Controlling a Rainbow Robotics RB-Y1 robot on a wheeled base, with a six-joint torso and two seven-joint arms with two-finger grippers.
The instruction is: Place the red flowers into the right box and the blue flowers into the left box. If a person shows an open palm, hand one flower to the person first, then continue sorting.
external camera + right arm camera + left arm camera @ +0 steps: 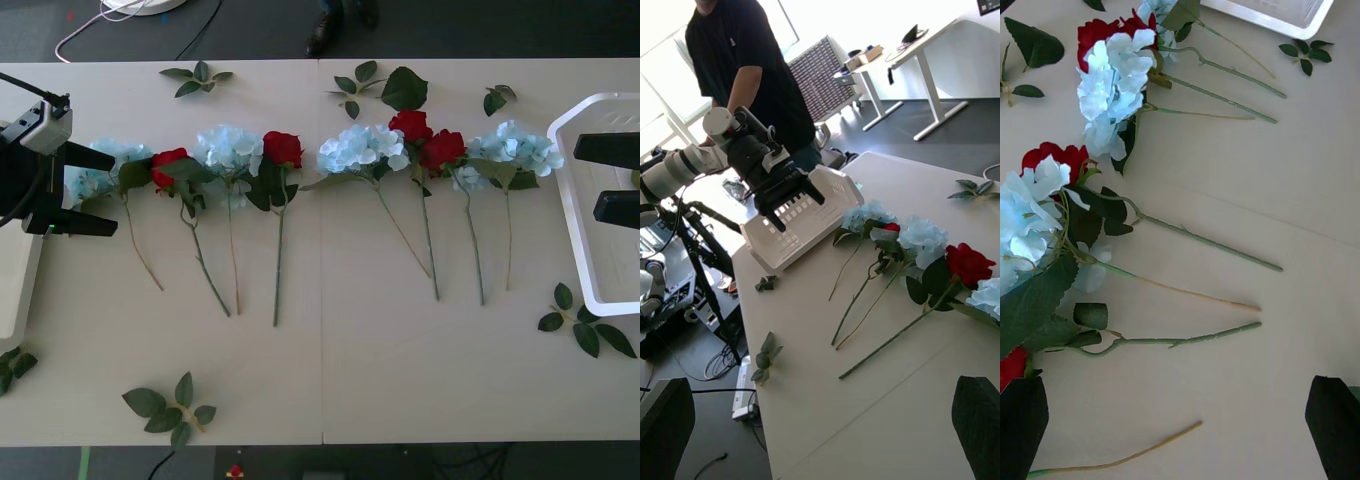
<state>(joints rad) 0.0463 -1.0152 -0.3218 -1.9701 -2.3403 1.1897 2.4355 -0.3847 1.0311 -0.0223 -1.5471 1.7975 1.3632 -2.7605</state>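
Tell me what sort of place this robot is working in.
Probably a lab or office workroom. Past the table stand white desks on a dark floor, a camera tripod with loose cables, and a bright window. Both grippers, left and right, hover open.

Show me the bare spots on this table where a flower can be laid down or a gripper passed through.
The widest free patch is the table near edge, below the stem tips, between the leaf sprig and the sprig beside the right box. A narrower gap lies between the two flower groups. The row of red flowers and blue flowers is crowded, heads overlapping.
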